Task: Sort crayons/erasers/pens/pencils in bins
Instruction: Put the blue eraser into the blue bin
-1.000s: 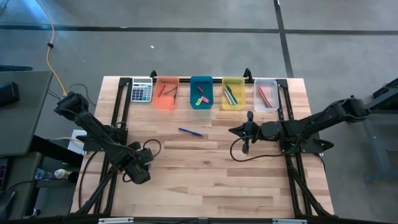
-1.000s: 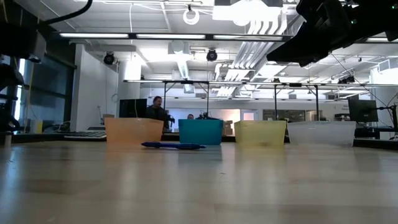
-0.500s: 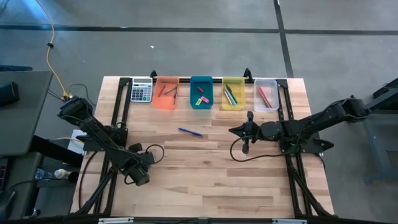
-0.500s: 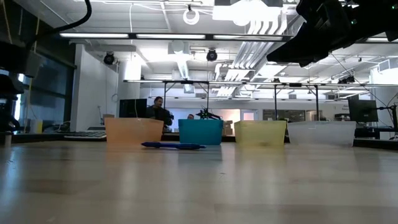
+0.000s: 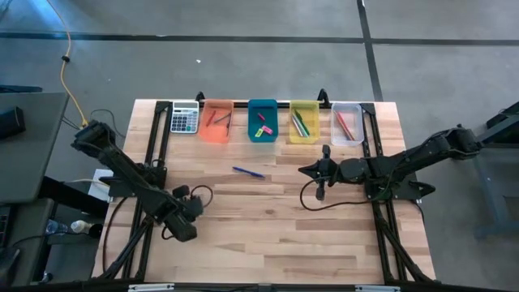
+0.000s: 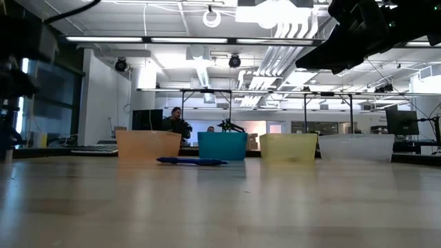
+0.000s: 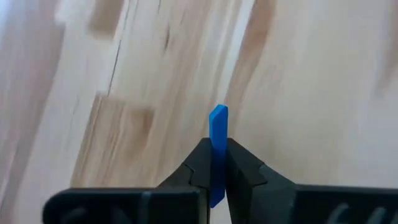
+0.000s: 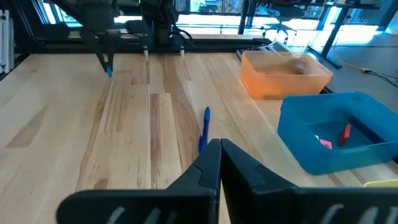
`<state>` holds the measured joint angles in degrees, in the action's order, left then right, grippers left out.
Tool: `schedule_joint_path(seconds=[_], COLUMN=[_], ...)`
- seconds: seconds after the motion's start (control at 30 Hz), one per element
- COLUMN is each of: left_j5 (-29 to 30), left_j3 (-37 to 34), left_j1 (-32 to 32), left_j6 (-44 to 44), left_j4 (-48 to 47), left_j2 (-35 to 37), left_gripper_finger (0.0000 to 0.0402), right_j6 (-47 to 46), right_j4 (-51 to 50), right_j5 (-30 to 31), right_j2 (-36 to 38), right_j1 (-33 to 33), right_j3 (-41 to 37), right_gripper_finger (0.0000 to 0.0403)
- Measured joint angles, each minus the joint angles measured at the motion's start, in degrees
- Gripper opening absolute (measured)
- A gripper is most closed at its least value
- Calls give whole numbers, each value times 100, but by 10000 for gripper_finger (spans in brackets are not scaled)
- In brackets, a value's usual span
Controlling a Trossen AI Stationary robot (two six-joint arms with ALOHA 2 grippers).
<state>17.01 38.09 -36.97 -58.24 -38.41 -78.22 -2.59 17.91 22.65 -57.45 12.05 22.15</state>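
A blue pen [image 5: 248,172] lies flat on the table's middle, and it also shows in the low view [image 6: 191,161] and the right wrist view [image 8: 203,127]. Four bins stand in a row at the far edge: orange [image 5: 216,122], teal [image 5: 261,120], yellow [image 5: 304,122] and clear [image 5: 347,123], each with sticks or erasers inside. My left gripper [image 7: 216,163] is shut above the near left of the table [image 5: 185,212]. A thin blue strip [image 7: 217,123] sticks out between its fingertips; I cannot tell what it is. My right gripper [image 8: 219,149] is shut, right of the pen [image 5: 303,170].
A grey calculator [image 5: 185,118] lies left of the orange bin. Dark frame rails run along the table's left [image 5: 154,146] and right [image 5: 375,146] sides. Bare wood lies between the pen and the near edge. People show in the room far behind the table.
My left arm has stirred a little in place over the near left of the table. The pen and the bins have stayed put.
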Motion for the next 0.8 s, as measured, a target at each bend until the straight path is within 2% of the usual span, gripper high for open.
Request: schedule_joint_path(seconds=[0.2, 0.37, 0.63, 0.73, 0.8], left_j5=[729, 916, 1012, 1013, 761], left_j3=[0, 2, 9, 11, 11], left_j1=[421, 1158, 2714, 3273, 3641], left_j6=[599, 1875, 3990, 4501, 4671], left_j4=[794, 1864, 4014, 4606, 5042], left_j2=[623, 816, 599, 443, 303], left_gripper_finger=[13, 9, 8, 8, 8], right_j6=[-9, -24, -295, -295, -297], right_j4=[11, 40, 90, 196, 268], right_j5=[164, 451, 452, 452, 452], right_j2=[0, -2, -4, -22, -53], right_j1=[0, -2, -2, -2, -2], right_j3=[0, 0, 0, 0, 0], right_gripper_finger=[0, 0, 0, 0, 0])
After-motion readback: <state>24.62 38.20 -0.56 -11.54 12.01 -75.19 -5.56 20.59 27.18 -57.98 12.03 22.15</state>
